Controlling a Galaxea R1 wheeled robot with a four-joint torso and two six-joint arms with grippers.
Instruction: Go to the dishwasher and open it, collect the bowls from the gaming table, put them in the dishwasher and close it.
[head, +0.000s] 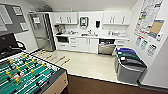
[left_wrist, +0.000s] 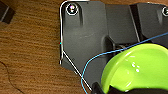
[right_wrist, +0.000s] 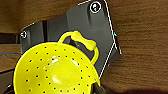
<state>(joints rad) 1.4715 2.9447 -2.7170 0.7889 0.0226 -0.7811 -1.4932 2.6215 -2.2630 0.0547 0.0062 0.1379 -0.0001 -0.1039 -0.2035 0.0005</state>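
Both arms look tucked low over the brown floor. The left gripper (left_wrist: 100, 87) has a dark finger (left_wrist: 96, 88) at the rim of a green bowl (left_wrist: 140, 70); the right gripper (right_wrist: 96, 87) pinches a yellow holed bowl (right_wrist: 55, 72) at its rim.

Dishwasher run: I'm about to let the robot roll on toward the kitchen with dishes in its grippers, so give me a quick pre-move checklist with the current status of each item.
1. Dishwasher open: ok, its door looks dropped under the counter, dark cavity above.
2. Green bowl at the left gripper: ok, it sits close at the wrist; finger grip cannot tell.
3. Yellow perforated bowl with a loop handle at the right gripper: ok, in place; grip cannot tell.
4. Floor path to the dishwasher: ok, looks passable.
5. Foosball table close at the left: not ok, needs clearance.
6. Bins at the right near the dishwasher: cannot tell the margin.
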